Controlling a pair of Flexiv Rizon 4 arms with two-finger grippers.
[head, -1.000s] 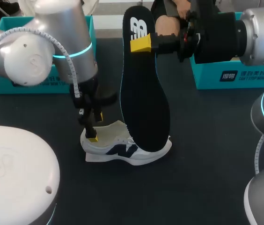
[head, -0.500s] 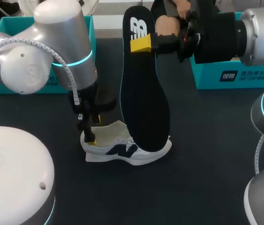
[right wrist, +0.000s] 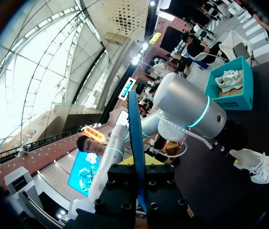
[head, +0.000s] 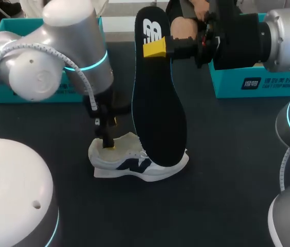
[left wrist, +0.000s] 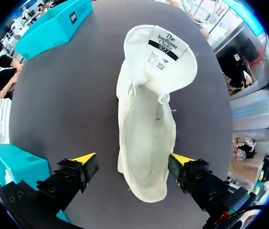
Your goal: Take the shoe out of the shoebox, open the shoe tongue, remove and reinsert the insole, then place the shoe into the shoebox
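Dark tabletop [head: 222, 206] all round, and nearest us sits the white shoe [head: 134, 160], upright on its sole. Its long axis runs across the table, heel toward the left arm, toe toward the right.

Over the heel now: the left gripper [head: 108, 144] is down at the collar with its fingers spread wide. From its own wrist camera the yellow tips straddle the heel end of the shoe [left wrist: 146, 143], one on each flank, clamping nothing. The tongue [left wrist: 165, 52] is thrown forward, the mouth gapes and the footbed looks bare.

Next out is the black insole [head: 158, 113], hanging nearly upright. The right gripper [head: 155, 49] is closed on its logo end up top. The lower end dips in front of the shoe's forefoot; touching or not, I can't say.

That's the relation that counts. The insole stands tall while the shoe lies flat, so by my reading it must tip down and slide toe-first into that opening. The right arm has the carry; the left is placed to steady the heel.

Far edge: the left shoebox [head: 11, 93] and right shoebox [head: 260, 85], both teal.
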